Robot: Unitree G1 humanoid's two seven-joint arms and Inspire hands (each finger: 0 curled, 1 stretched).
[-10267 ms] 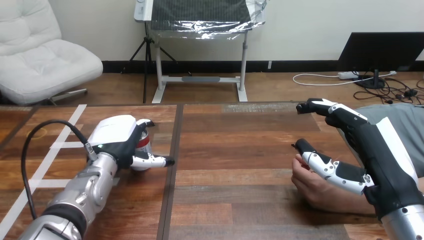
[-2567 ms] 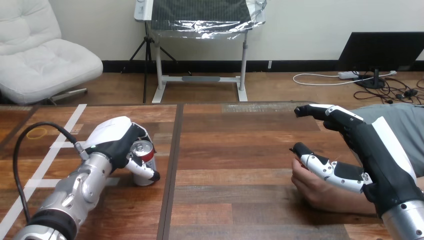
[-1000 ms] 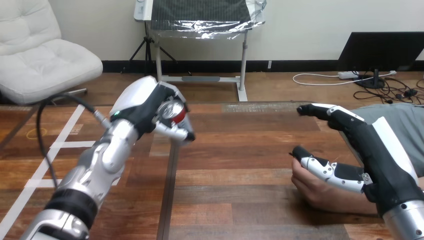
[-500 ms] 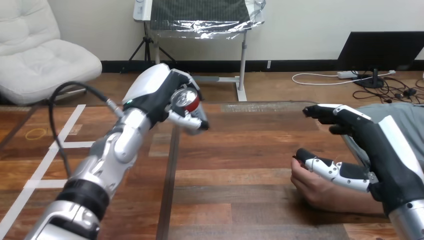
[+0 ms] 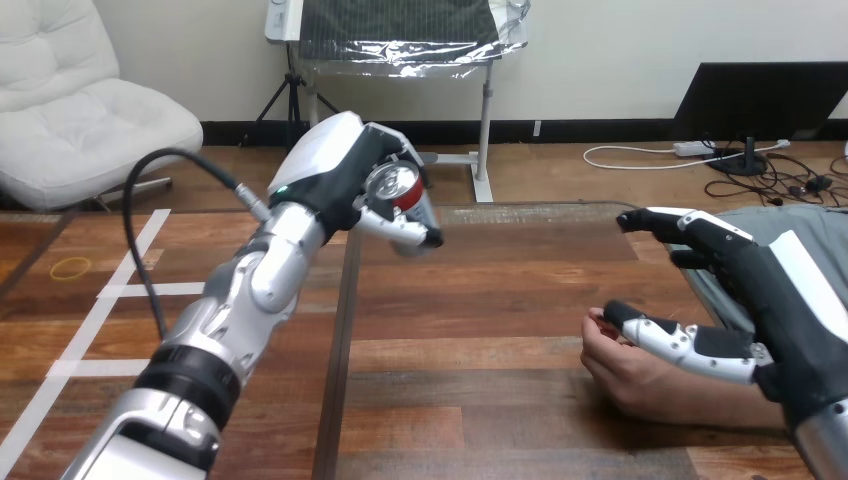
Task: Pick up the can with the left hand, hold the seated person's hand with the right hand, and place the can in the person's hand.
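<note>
My left hand (image 5: 338, 172) is raised above the table's far middle with its fingers and thumb curled round a red and silver can (image 5: 398, 189), whose top faces the camera. The person's hand (image 5: 640, 372) lies on the table at the right, fingers loosely curled. Above it is my right hand (image 5: 780, 305), open: the thumb hovers above the person's hand and the fingers reach out over it, apart from it. I cannot tell whether the palm touches the person's wrist.
White tape lines (image 5: 100, 300) and a small yellow ring (image 5: 72, 267) mark the wooden table (image 5: 480, 330) at the left. A dark seam (image 5: 340, 340) runs down the table's middle.
My left hand has carried the can up off the table and rightward toward the middle. My right hand has edged slightly right and down over the person's hand, which has stayed still.
</note>
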